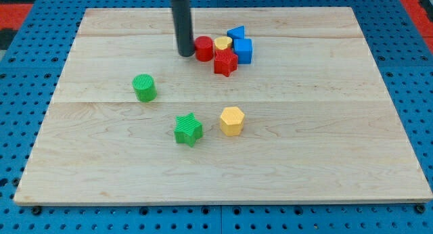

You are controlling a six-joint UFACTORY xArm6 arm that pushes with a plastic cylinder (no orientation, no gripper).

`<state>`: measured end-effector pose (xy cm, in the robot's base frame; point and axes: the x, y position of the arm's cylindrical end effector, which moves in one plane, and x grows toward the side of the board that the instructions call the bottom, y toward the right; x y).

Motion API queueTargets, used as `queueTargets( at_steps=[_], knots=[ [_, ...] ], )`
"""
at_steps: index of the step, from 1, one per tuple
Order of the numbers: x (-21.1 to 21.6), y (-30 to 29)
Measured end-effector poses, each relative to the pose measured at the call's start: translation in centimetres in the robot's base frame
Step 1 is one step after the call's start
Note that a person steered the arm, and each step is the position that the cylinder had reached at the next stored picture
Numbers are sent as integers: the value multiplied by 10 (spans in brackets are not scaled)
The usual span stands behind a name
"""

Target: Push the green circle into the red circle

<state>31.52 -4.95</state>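
The green circle (144,87) stands on the wooden board (325,139) at the view's left of centre. The red circle (204,48) stands near the view's top centre, in a tight cluster with other blocks. My tip (186,54) is down on the board just left of the red circle, close to or touching it. The green circle lies well below and to the left of my tip.
The cluster beside the red circle holds a red star (225,62), a yellow block (223,44), a blue cube (243,51) and a blue triangle (236,33). A green star (188,129) and a yellow hexagon (231,121) stand lower, near the centre.
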Motion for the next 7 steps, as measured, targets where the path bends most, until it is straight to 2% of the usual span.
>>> queueTargets(
  at_steps=[1,3,4,5,6,7],
  knots=[
    [-12,8],
    [38,-84],
    [95,-126],
    [136,-104],
    [107,-61],
    [54,-61]
  ],
)
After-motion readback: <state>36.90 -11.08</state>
